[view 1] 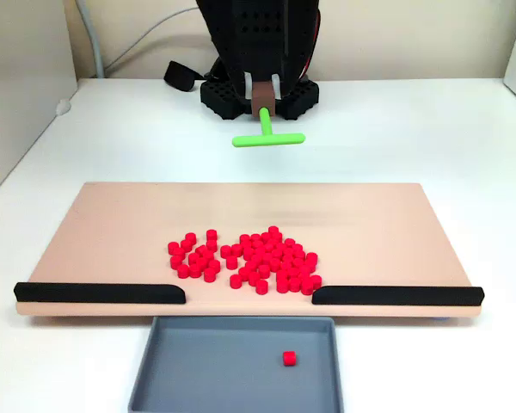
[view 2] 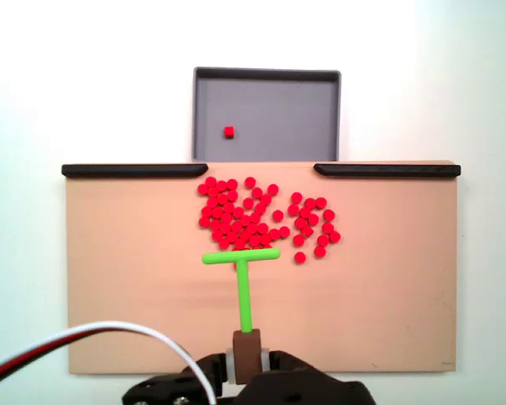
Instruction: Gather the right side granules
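Observation:
Dozens of small red granules lie mid-board on the beige board (view 1: 112, 224). In both fixed views they form a large cluster (view 1: 275, 262) (view 2: 236, 215) and a smaller one (view 1: 193, 254) (view 2: 312, 224). One lone granule (view 1: 288, 358) (view 2: 228, 131) rests in the grey tray (view 1: 181, 379) (view 2: 320, 118). My gripper (view 1: 264, 96) (view 2: 246, 359) is shut on the brown block at the end of the stem of a green T-shaped tool (view 1: 268, 136) (view 2: 244, 287). The tool's crossbar is held above the board, on my side of the large cluster, apart from the granules.
Two black rails (view 1: 99, 292) (view 1: 396, 295) line the board's edge nearest the tray, with a gap between them at the tray. The arm's black base (view 1: 258, 52) stands behind the board. A red, black and white cable (view 2: 84, 337) crosses the rear fixed view.

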`<state>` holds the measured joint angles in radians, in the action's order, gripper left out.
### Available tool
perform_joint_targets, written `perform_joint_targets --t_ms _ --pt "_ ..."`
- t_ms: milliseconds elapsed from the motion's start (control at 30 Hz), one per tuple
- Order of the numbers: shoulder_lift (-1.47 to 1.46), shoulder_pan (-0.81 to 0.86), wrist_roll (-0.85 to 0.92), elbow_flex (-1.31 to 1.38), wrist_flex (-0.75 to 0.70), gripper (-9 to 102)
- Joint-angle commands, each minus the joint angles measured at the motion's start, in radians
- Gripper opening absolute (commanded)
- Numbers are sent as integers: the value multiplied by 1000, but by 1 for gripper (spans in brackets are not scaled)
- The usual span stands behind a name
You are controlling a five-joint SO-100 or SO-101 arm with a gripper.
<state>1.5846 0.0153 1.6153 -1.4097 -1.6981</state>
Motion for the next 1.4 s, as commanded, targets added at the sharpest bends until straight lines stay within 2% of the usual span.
perform_joint_targets --t_ms 0,1367 --pt "9 -23 -21 29 5 0" --pt "9 -15 -5 29 5 0"
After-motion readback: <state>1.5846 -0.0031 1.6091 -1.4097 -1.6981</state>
